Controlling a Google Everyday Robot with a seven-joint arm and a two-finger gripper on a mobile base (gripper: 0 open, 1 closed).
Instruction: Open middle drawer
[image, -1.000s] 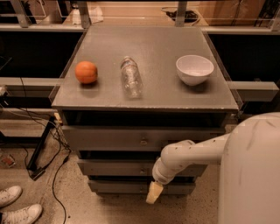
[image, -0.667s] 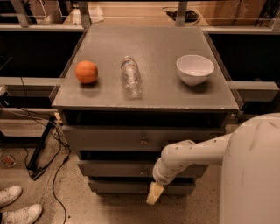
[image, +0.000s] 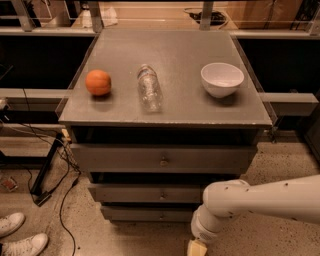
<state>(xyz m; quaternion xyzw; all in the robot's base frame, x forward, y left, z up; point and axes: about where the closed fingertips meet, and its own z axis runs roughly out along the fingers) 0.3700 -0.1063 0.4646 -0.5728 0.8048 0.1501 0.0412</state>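
Note:
The cabinet's three grey drawer fronts face me below the tabletop. The middle drawer (image: 145, 193) is the second front, long and shallow, with a small round knob (image: 162, 196) at its centre, and it sits flush with the others. My gripper (image: 196, 248) hangs low at the bottom edge of the camera view. It is right of and below the drawer's knob, close to the floor, on the end of the white arm (image: 260, 200) that reaches in from the right. It touches no drawer.
On the cabinet top (image: 175, 105) lie an orange (image: 98, 82), a clear plastic bottle (image: 149, 88) on its side and a white bowl (image: 222, 78). Cables (image: 60, 165) and a black stand foot lie on the floor at left, with white shoes (image: 15, 235) at bottom left.
The arm's end and the gripper have moved slightly up and to the right, away from the drawer fronts. The drawers and the things on top are unchanged.

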